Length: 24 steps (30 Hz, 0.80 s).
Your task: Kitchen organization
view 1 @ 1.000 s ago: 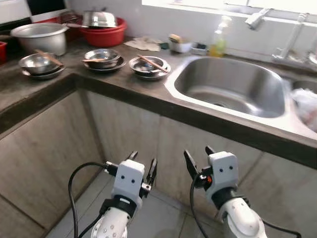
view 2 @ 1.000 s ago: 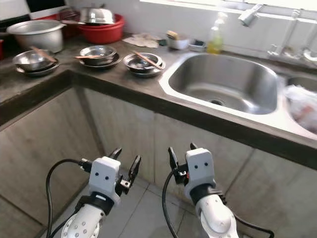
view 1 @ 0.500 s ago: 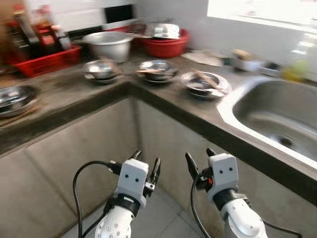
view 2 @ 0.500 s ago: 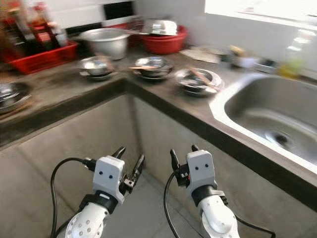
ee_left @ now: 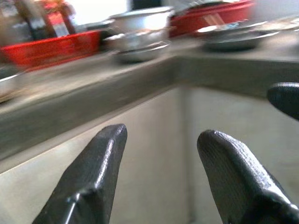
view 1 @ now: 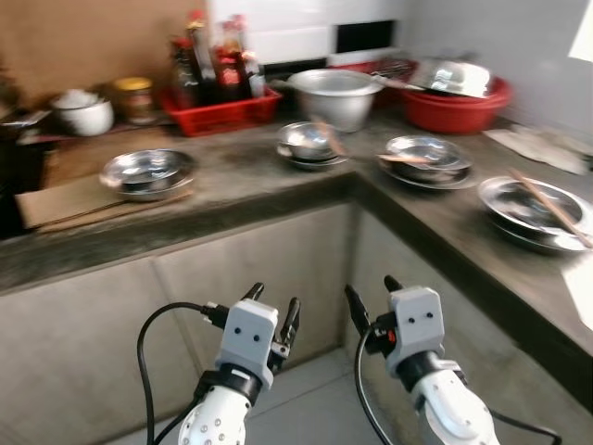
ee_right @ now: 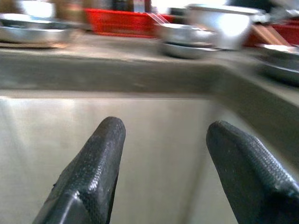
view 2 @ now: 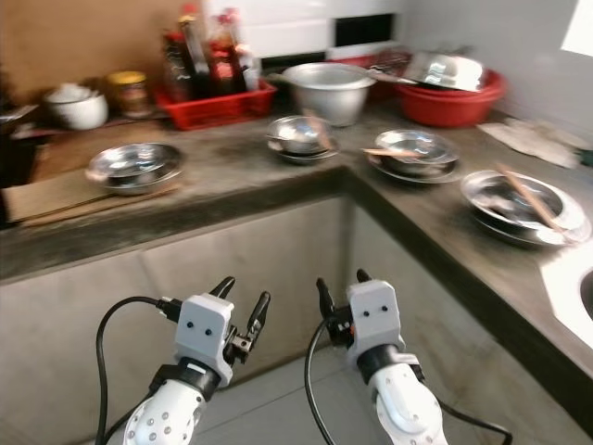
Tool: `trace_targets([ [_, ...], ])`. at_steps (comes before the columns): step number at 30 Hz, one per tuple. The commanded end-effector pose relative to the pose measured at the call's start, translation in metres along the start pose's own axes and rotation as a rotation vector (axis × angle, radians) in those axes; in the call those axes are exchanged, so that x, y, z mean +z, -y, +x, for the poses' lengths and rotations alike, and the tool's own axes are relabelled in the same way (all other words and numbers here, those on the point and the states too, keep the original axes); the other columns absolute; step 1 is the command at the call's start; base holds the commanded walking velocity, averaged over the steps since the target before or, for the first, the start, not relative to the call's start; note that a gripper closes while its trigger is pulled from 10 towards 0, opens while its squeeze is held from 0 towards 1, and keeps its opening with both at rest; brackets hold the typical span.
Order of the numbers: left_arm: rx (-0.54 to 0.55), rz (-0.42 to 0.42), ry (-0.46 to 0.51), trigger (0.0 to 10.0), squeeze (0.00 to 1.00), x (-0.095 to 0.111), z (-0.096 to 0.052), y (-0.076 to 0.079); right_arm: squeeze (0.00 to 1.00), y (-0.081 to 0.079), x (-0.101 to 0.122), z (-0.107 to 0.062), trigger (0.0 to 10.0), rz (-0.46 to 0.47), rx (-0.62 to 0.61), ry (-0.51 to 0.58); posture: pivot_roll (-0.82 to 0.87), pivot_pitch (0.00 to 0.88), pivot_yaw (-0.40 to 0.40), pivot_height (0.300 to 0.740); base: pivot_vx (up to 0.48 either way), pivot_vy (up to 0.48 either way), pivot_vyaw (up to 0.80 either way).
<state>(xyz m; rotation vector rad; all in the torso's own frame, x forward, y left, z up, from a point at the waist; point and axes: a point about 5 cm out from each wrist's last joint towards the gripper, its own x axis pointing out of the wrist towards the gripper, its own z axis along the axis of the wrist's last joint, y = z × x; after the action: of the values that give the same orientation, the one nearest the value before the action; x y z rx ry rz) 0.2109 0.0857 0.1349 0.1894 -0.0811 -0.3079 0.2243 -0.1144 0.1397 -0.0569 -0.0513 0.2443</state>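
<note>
Left eye view showed the left gripper (view 1: 272,308) and right gripper (view 1: 371,299) low in the frame — both spread apart, empty. Round steel bowls (view 1: 148,172) sat on the dark L-shaped stone counter (view 1: 232,199) across the upper frame — well apart from both.

An L-shaped counter (view 1: 232,199) wraps the inner corner ahead. On its left run lies a shallow bowl (view 1: 148,171), with a crate of bottles (view 1: 218,107) behind it and a jar (view 1: 135,98) and small pot (view 1: 82,111) further left. Near the corner sits a bowl (view 1: 310,142), a large pot (view 1: 335,93) behind it. Along the right run lie two more dishes (view 1: 428,159), a basin (view 1: 457,97) behind them
</note>
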Motion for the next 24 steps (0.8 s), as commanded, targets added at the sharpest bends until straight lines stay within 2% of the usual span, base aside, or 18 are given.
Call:
trace_targets([
  [1, 0.011, 0.011, -0.004, 10.0, 0.0, -0.001, -0.001, -0.005, 0.0, -0.003, 0.005, 0.003, 10.0, 0.004, 0.013, 0.022, 0.14, 0.037, -0.029, 0.74, 0.307, 0.0, 0.8],
  [10, 0.015, 0.013, 0.0, 10.0, 0.0, 0.0, 0.0, -0.005, 0.0, 0.001, 0.011, 0.011, 10.0, 0.026, -0.008, 0.05, 0.14, 0.041, -0.03, 0.74, 0.305, 0.0, 0.76],
  [15, 0.02, 0.013, 0.0, 10.0, 0.0, 0.0, 0.001, -0.006, 0.0, 0.003, 0.014, 0.014, 10.0, 0.003, -0.007, 0.061, 0.15, 0.048, -0.031, 0.74, 0.304, 0.0, 0.09],
  [24, 0.025, 0.012, -0.003, 10.0, 0.0, 0.0, 0.001, -0.006, 0.0, 0.008, 0.02, 0.02, 10.0, 0.028, -0.018, 0.086, 0.15, 0.056, -0.031, 0.74, 0.304, 0.0, 0.0],
])
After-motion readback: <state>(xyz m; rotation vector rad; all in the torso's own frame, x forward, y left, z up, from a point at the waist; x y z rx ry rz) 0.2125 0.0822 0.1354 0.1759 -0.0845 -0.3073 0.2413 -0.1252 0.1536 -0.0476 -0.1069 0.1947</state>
